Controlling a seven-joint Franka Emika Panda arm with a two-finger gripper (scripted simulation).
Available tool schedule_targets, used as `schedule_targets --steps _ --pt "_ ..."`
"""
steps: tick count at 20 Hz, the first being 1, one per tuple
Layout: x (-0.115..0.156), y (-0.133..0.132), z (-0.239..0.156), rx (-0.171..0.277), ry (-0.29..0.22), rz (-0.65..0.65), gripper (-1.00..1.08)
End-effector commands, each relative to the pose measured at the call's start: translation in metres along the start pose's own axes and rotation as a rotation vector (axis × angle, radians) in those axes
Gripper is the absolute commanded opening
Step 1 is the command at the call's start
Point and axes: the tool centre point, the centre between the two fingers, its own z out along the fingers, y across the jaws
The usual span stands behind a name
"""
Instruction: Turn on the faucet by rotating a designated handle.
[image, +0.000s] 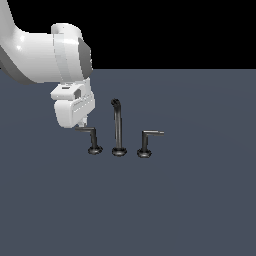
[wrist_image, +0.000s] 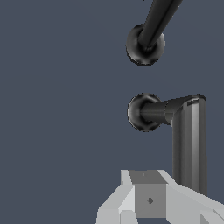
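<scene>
The faucet is a dark three-piece set on the floor. Its tall hooked spout (image: 117, 125) stands in the middle, with its base also in the wrist view (wrist_image: 145, 43). The designated handle (image: 91, 136) is the L-shaped lever on the exterior view's left; in the wrist view (wrist_image: 189, 140) its arm runs from the round base towards the camera. My gripper (image: 83, 123) hangs just above the free end of that arm. In the wrist view my gripper (wrist_image: 148, 192) sits beside the arm, its fingers together with nothing between them. Contact is not clear.
The twin handle (image: 148, 140) with a paler arm tip stands on the exterior view's right of the spout. The flat dark grey floor (image: 190, 200) stretches all around. The white arm (image: 45, 55) comes in from the upper left of the exterior view.
</scene>
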Motion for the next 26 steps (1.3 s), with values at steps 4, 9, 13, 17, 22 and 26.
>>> schedule_targets --steps 4,9,13,17,22,26 --pt "-0.009 0.019 0.000 0.000 0.000 0.000 -1.00" --pt "-0.003 0.018 0.000 0.011 0.004 0.008 -1.00" --pt "-0.001 0.031 0.000 0.008 0.003 0.006 -1.00" --pt "0.001 0.044 0.000 0.005 0.002 0.004 -1.00" --pt "0.003 0.060 0.000 0.002 0.001 0.002 -1.00" --pt "0.007 0.058 0.000 0.010 0.003 0.002 -1.00"
